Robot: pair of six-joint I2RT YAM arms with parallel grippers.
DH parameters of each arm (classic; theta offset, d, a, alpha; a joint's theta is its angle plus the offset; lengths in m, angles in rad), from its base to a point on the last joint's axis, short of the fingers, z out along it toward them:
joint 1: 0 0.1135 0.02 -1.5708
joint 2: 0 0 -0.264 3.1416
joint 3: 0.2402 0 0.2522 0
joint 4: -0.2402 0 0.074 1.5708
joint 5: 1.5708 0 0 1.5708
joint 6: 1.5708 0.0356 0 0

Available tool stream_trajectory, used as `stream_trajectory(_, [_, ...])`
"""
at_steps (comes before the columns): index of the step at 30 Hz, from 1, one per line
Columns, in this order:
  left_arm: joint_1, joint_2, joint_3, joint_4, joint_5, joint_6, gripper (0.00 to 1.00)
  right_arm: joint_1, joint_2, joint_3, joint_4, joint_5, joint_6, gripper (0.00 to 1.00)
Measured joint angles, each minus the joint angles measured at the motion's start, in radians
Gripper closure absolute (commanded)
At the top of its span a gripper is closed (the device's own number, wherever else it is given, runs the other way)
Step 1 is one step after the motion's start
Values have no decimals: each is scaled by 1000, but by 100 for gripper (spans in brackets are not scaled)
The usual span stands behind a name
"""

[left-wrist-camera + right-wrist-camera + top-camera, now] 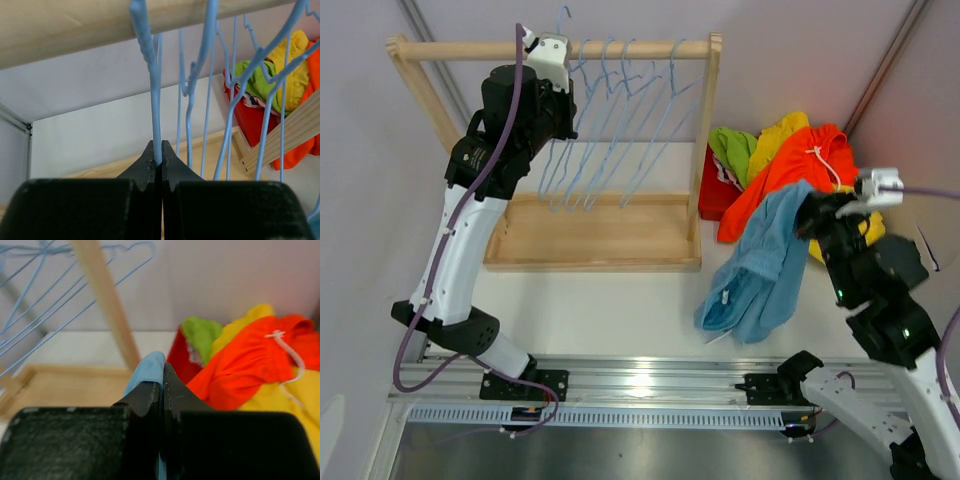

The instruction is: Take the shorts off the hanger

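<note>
My right gripper [812, 214] is shut on a fold of the light blue shorts [760, 270], which hang from it down to the table; the fold shows between the jaws in the right wrist view [148, 369]. The orange-red shorts [790, 175], yellow shorts [782, 133], lime green shorts [732, 148] and a red-pink piece [718, 190] lie piled right of the rack. My left gripper [558, 75] is up at the rail, shut on a bare blue hanger [156, 100]. The several blue hangers [610, 130] on the rail carry nothing.
The wooden rack has a top rail [450, 48], a right post [705, 130] and a flat base tray [600, 235]. The pile lies against the back right wall. A metal rail [650, 385] runs along the near table edge.
</note>
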Motion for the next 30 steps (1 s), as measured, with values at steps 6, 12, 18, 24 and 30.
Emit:
stream_trajectory(6, [0,-19,-28,17,21,-12,100,-284,456,422,80,88,-132,100])
stream_trajectory(12, [1,-38,-52,46,28,-22,100,-724,713,572,206,-11,11,100])
stream_trajectory(18, [1,-39,-60,49,46,-36,100,-866,1118,782,318,-216,293,58])
stream_trajectory(24, [1,-39,-61,49,47,-46,100,-841,1587,1172,63,-372,406,18])
stream_trajectory(30, [1,-33,-47,34,46,-47,100,-738,1463,677,40,-396,427,1])
